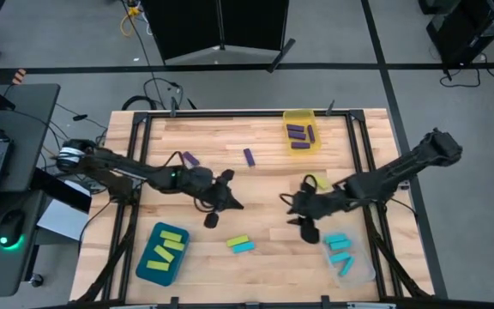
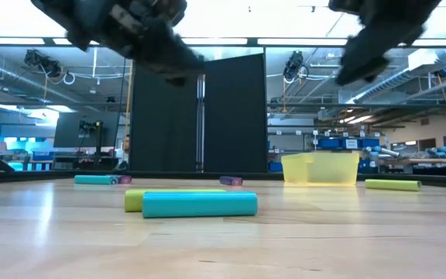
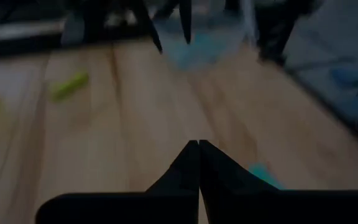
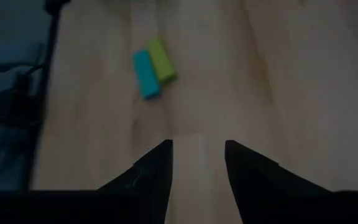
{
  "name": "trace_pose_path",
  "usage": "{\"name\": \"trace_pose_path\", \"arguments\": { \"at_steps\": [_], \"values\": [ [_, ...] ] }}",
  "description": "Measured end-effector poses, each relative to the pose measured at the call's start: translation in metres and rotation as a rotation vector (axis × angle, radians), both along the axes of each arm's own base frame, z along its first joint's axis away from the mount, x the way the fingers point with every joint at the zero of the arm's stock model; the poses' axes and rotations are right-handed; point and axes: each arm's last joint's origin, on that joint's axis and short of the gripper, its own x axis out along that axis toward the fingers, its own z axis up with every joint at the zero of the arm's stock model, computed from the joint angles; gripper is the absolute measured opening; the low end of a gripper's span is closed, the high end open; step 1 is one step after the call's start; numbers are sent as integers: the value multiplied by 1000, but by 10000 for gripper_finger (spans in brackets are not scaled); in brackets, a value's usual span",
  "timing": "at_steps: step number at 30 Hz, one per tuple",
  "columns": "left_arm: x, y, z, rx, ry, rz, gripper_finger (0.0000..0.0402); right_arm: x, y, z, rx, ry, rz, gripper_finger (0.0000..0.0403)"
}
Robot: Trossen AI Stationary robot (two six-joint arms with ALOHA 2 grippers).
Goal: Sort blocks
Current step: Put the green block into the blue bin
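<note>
Right gripper (image 4: 197, 155), part-open and empty, hovers beside the clear bin (image 1: 363, 268), facing 2 touching blocks, cyan block (image 4: 145, 74) and green block (image 4: 162, 60), so closing on cyan may drag green along.

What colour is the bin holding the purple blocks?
Yellow; the bin at the table's far edge shows best in the high view.

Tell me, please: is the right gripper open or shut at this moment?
Open. In the right wrist view the right gripper shows a clear gap of bare table between its two dark fingers, and nothing sits between them.
</note>
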Motion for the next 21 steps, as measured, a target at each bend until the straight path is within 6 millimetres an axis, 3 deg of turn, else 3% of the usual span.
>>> {"name": "trace_pose_path", "arguments": {
  "at_steps": [6,12,21],
  "values": [
    [-19,-19,-10,56,204,57,10,34,-19,-22,-102,-41,11,158],
    [-31,-39,-22,-19,366,73,20,50,-32,-41,-139,-21,6,158],
    [-34,-77,-19,-153,313,106,105,57,-36,-49,-163,-23,19,158]
  ]
}}
